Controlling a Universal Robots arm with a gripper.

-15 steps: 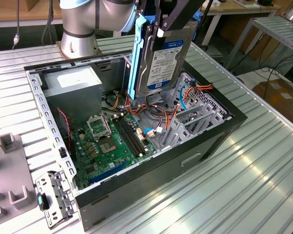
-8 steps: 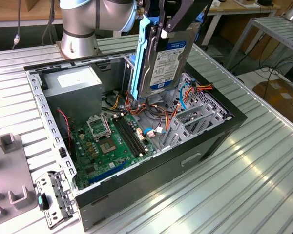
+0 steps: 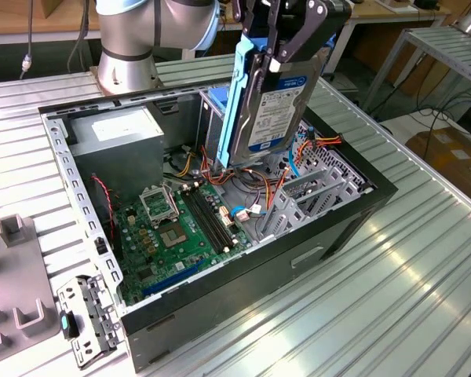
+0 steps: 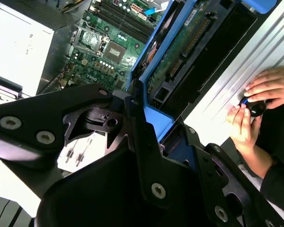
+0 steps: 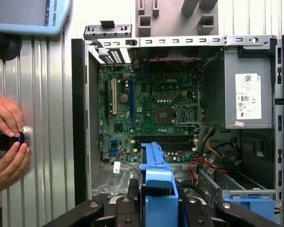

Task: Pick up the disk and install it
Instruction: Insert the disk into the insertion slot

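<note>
The disk [image 3: 276,110] hangs on edge over the open computer case [image 3: 322,236], label toward the exterior view's right, with a blue carrier rail along its edge. Its lower end is close above the bundle of cables [image 3: 255,177] beside the motherboard [image 3: 180,228]. The gripper [image 3: 286,47] is clamped on the disk's upper end. The grey power supply [image 3: 118,141] sits in the case's far corner. The case lies on a ribbed metal worktop [image 3: 424,275]. In the first wrist view, a person's hands [image 5: 7,142] rest on the worktop beside the case, around a small black object.
</note>
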